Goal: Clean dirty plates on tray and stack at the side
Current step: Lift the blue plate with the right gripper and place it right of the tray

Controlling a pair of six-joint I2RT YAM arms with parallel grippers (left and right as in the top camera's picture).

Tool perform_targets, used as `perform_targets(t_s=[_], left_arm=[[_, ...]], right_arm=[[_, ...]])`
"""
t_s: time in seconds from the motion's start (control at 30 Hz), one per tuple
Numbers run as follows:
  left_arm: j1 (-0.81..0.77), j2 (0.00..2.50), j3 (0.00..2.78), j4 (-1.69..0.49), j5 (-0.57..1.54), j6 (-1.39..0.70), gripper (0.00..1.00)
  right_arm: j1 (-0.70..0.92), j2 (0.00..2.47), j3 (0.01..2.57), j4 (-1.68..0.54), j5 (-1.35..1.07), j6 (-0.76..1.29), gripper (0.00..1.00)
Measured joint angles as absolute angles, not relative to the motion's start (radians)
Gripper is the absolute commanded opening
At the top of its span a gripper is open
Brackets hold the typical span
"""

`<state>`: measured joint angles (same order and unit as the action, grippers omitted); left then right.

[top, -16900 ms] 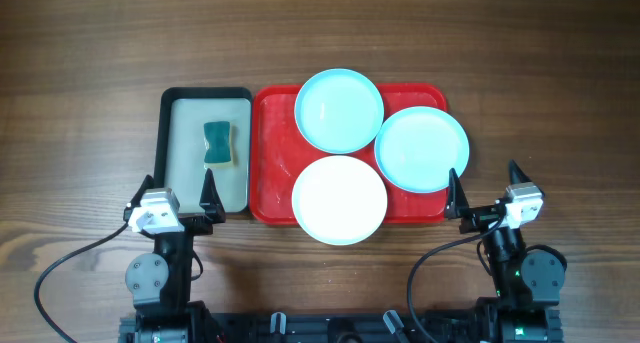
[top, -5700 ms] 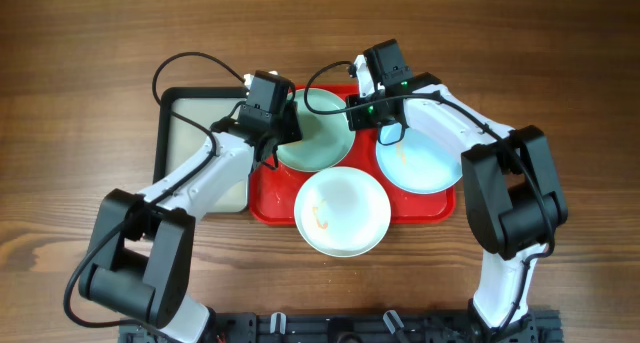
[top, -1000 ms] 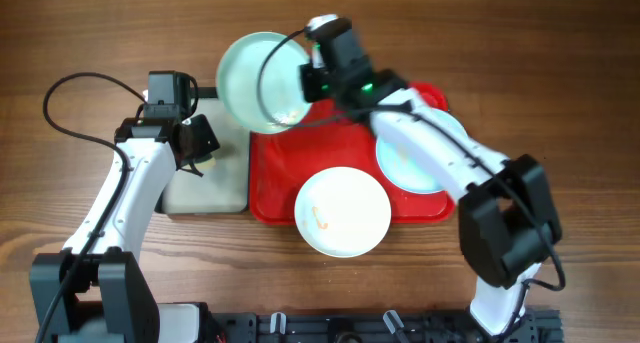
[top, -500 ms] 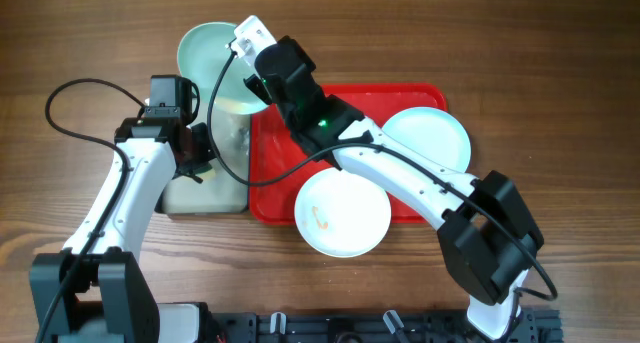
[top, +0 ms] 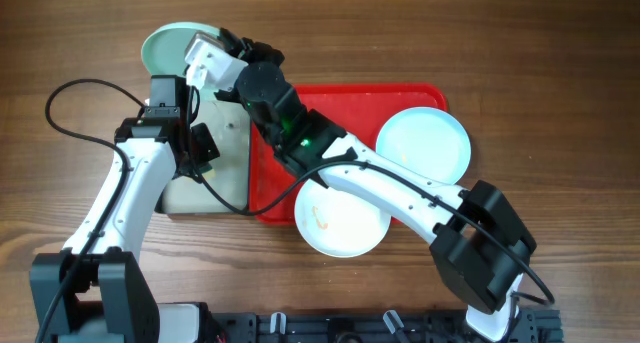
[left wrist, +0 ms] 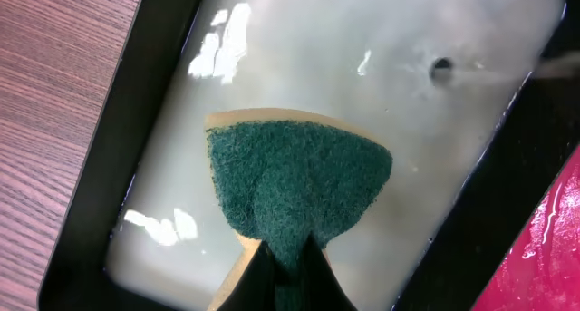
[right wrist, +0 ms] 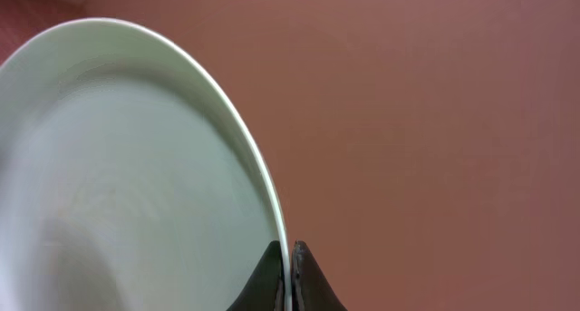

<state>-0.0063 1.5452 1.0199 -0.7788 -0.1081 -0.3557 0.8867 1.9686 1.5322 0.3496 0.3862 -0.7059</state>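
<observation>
My right gripper is shut on the rim of a pale blue plate, held above the wood past the far left corner of the grey tray. The right wrist view shows the jaws pinching that plate's thin edge. On the red tray a second pale blue plate lies at the right. A white plate with an orange smear sits at the tray's front edge. My left gripper is shut on a green sponge, as the left wrist view shows.
The black-rimmed grey tray lies left of the red tray; its wet grey floor and black rim fill the left wrist view, with the red tray's edge at lower right. My right arm stretches diagonally across the red tray.
My right arm has carried the pale blue plate further left, from above the grey tray's far edge to beyond its far left corner. The left arm has come down and gripped the sponge.
</observation>
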Motion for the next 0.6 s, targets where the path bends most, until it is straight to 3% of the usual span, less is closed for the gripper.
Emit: perform_targets(t_s=[0.33,0.6], left_arm=[[-0.006,1.546,1.02,-0.778,-0.108,-0.356,0.04],[-0.006,1.546,1.02,-0.778,-0.108,-0.356,0.04]], right_arm=[[0.887,1.969,1.532,0.366,0.382,-0.806,0.04],[0.874,1.969,1.532,0.328,0.377,-0.538,0.04]])
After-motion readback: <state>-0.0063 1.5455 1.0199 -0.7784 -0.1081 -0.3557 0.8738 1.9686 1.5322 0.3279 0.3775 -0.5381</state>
